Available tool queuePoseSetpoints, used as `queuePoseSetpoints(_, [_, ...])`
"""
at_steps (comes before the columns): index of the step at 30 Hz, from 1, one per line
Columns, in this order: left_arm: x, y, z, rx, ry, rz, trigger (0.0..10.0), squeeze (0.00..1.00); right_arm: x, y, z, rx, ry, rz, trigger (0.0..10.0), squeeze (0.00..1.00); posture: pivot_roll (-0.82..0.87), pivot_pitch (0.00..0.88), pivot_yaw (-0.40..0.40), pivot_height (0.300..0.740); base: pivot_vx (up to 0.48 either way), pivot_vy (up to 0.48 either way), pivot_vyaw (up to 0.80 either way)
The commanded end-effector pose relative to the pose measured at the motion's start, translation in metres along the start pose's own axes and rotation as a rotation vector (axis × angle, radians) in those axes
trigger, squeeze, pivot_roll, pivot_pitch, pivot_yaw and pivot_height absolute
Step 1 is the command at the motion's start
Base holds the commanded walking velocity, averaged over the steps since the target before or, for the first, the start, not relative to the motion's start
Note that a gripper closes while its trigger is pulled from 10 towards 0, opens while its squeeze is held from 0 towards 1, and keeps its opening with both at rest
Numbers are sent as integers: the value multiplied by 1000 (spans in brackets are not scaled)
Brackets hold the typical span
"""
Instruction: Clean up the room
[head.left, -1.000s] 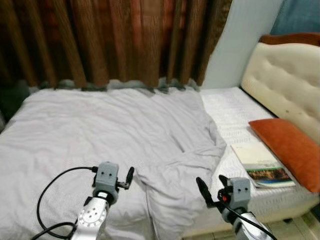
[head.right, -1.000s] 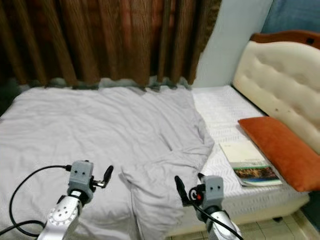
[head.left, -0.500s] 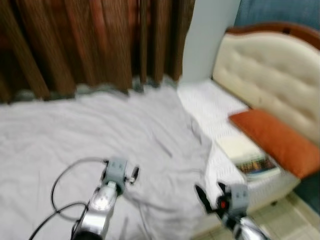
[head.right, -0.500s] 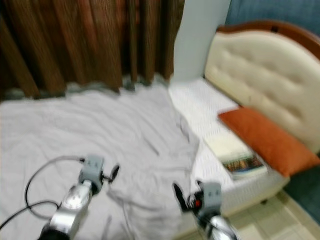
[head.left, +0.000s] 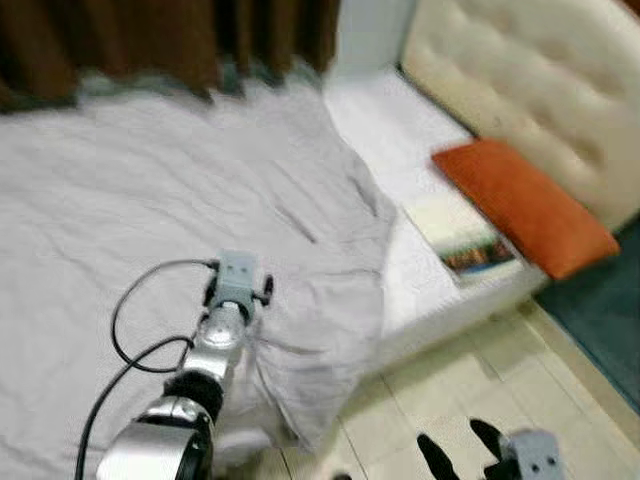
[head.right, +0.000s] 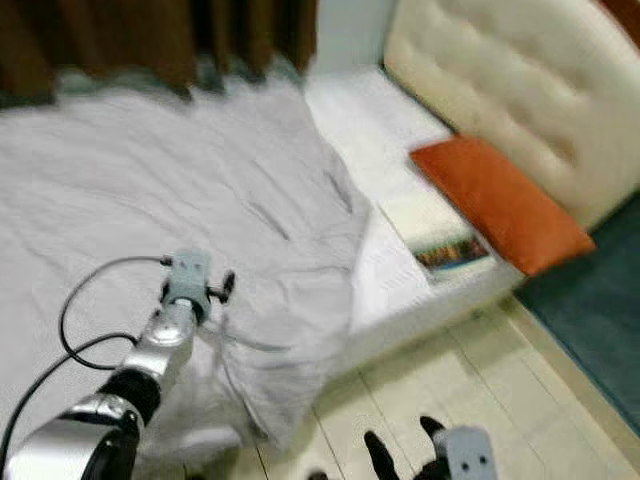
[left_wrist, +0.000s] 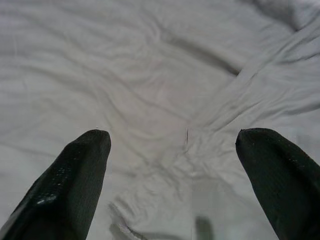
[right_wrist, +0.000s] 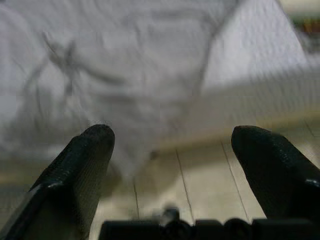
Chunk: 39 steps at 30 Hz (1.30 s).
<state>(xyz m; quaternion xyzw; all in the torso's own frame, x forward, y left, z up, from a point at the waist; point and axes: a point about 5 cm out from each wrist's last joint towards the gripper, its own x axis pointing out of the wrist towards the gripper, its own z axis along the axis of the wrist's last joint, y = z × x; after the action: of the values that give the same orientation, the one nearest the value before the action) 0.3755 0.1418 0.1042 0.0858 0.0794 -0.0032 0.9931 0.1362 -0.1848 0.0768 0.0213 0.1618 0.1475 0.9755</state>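
A rumpled pale grey blanket (head.left: 150, 180) covers most of the bed, and one corner of it hangs over the near edge toward the floor. My left gripper (head.left: 240, 285) reaches out over the blanket near that drooping corner; in the left wrist view its black fingers (left_wrist: 75, 175) stand wide apart above the cloth with nothing between them, so it is open. My right gripper (head.left: 460, 450) is high over the tiled floor, off the bed, also open and holding nothing. An orange pillow (head.left: 520, 205) and a book (head.left: 460, 235) lie on the bare white sheet by the headboard.
A cream tufted headboard (head.left: 520, 70) stands at the right and brown curtains (head.left: 150, 40) hang behind the bed. Pale floor tiles (head.left: 450, 390) run along the bed's near side. A dark teal surface (head.left: 600, 320) lies further right. A black cable (head.left: 130, 330) loops beside my left arm.
The camera has swung down and to the right, blurring the view. My left arm now stretches further out over the blanket. My right gripper has moved sideways from the bed's edge to above the floor.
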Motion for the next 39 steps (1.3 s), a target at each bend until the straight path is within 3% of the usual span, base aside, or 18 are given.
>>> queuePoseSetpoints(1, [1, 2, 1, 34, -4, 39, 10000, 0, -22, 4, 16, -9, -2, -5, 10000, 0, -392, 557, -199, 740, 0, 0, 0])
queuePoseSetpoints(3, [4, 10, 12, 118, -50, 85, 10000, 0, -46, 16, 18, 14, 45, -1, 10000, 0, -408, 592, -216, 740, 0, 0, 0])
queuePoseSetpoints(4, [4, 10, 12, 118, -50, 85, 10000, 0, -46, 16, 18, 14, 45, -1, 10000, 0, -408, 592, -216, 740, 0, 0, 0])
queuePoseSetpoints(5, [5, 13, 14, 124, -46, 98, 10000, 0, -56, 23, 15, 31, 88, 7, 10000, 0, -409, 615, -221, 740, 0, 0, 0])
queuePoseSetpoints(13, [5, 29, 8, 159, 0, 159, 10000, 0, -69, 35, 12, 71, 152, 6, 10000, 0, -385, 627, -196, 740, 0, 0, 0])
queuePoseSetpoints(19, [-2, 40, -18, 25, 138, 200, 10000, 0, -70, 37, 12, 85, 161, -8, 10000, 0, -377, 620, -179, 740, 0, 0, 0])
queuePoseSetpoints(22, [-3, 41, -21, -12, 155, 201, 10000, 0, -71, 37, 11, 86, 164, -10, 10000, 0, -382, 621, -181, 740, 0, 0, 0])
queuePoseSetpoints(24, [-3, 43, -25, -263, 175, 189, 10000, 0, -75, 37, 12, 82, 178, -16, 10000, 0, -416, 611, -190, 740, 0, 0, 0])
queuePoseSetpoints(25, [-3, 44, -24, -493, 170, 188, 8314, 0, -82, 35, 11, 77, 199, -28, 10000, 0, -429, 610, -196, 740, 0, 0, 0])
queuePoseSetpoints(26, [-3, 44, -24, -493, 170, 188, 8314, 0, -82, 35, 11, 77, 199, -28, 10000, 0, -429, 610, -196, 740, 0, 0, 0])
queuePoseSetpoints(27, [-2, 43, -24, -595, 167, 186, 6510, 0, -84, 34, 10, 76, 210, -34, 10000, 0, -436, 611, -199, 740, 0, 0, 0])
queuePoseSetpoints(28, [-2, 43, -24, -595, 167, 186, 6510, 0, -84, 34, 10, 76, 210, -34, 10000, 0, -436, 611, -199, 740, 0, 0, 0])
queuePoseSetpoints(29, [-2, 41, -24, -658, 167, 185, 4627, 0, -86, 33, 9, 77, 217, -37, 10000, 0, -441, 610, -205, 740, 0, 0, 0])
queuePoseSetpoints(30, [-2, 39, -24, -730, 167, 185, 980, 0, -89, 34, 9, 76, 225, -35, 10000, 0, -448, 607, -208, 740, 0, 0, 0])
queuePoseSetpoints(31, [-2, 35, -26, -767, 174, 182, 0, 0, -91, 34, 9, 74, 231, -32, 10000, 0, -460, 601, -214, 740, 0, 0, 0])
queuePoseSetpoints(34, [-3, 29, -29, -797, 182, 173, 0, 0, -94, 35, 10, 71, 239, -29, 10000, 0, -478, 596, -223, 740, 0, 0, 0])
queuePoseSetpoints(39, [-2, 16, -25, -768, 162, 98, 0, 0, -100, 32, 10, 62, 255, -42, 10000, 0, -486, 598, -227, 740, 0, 0, 0])
